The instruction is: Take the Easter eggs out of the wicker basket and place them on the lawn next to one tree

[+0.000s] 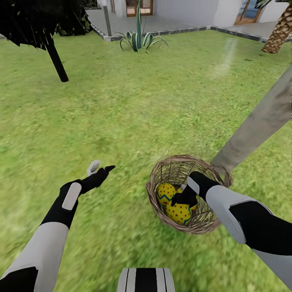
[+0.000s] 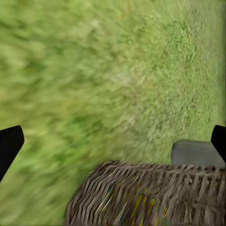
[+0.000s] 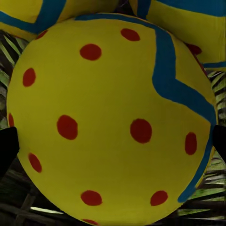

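One Easter egg (image 3: pixel 110 117) sits right before the right wrist camera, its blue zigzag band running up one side, so its long axis seems to lie tilted rather than upright; two more eggs touch it behind. The right gripper (image 1: pixel 183 198) reaches down inside the wicker basket (image 1: pixel 162 170), its fingers spread to either side of this egg, not pressed on it. The basket stands upright on the lawn (image 1: pixel 134 109), touching the foot of a leaning pale tree trunk (image 1: pixel 259 121). The left gripper (image 1: pixel 101 168) hangs over bare grass beside the basket, fingers apart. Beyond the lawn lie a dark thin-trunked tree (image 1: pixel 56 61), a spiky plant (image 1: pixel 138 38), a palm (image 1: pixel 280 34) and white house walls (image 1: pixel 186 10).
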